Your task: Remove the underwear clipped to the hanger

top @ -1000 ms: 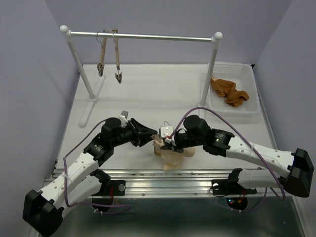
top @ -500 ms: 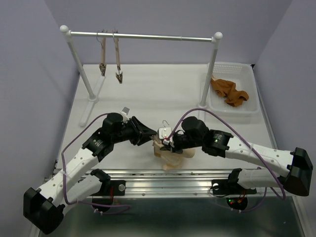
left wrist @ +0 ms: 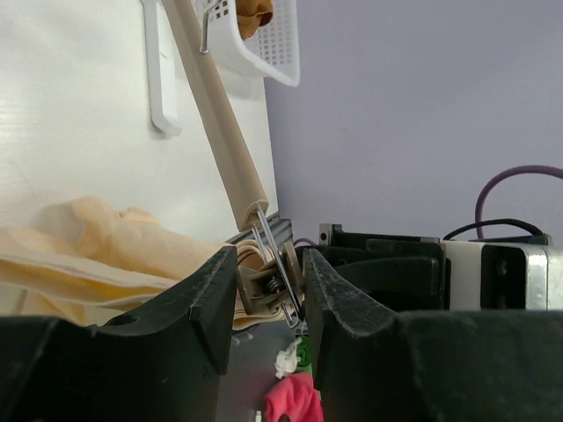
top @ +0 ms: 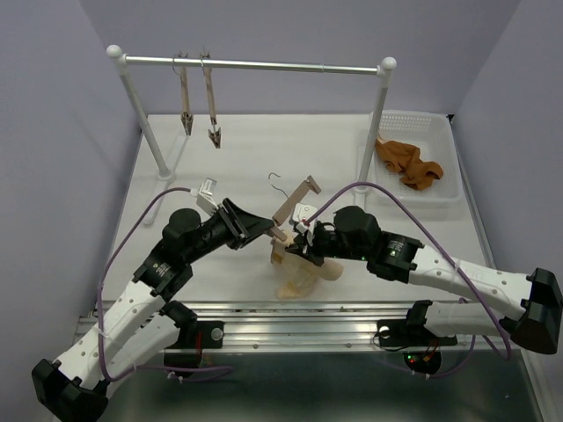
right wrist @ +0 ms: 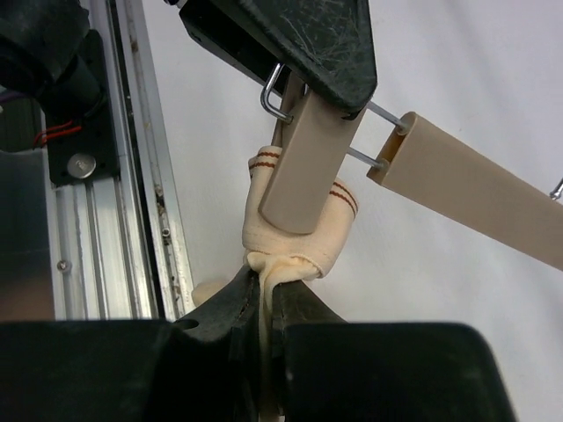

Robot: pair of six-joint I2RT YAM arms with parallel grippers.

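Hanger [top: 295, 202] risen, left tool [left wrist: 268, 264] clamping its clip [left wrist: 264, 290], right tool [right wrist: 261, 290] pinching underwear [right wrist: 283, 243], plain only from wrists

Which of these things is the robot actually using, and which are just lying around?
In use: pale beige fabric underwear, light-brown wooden bar hanger, left hand on its clip, right hand pinching the fabric.
Lying about: white plastic basket, orange-brown cloth in it, metal rail, two hanging wooden hangers.

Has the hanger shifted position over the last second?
Yes. The hanger has swung away from the near edge of the table: its free end and wire hook now reach farther toward the clothes rail than before.
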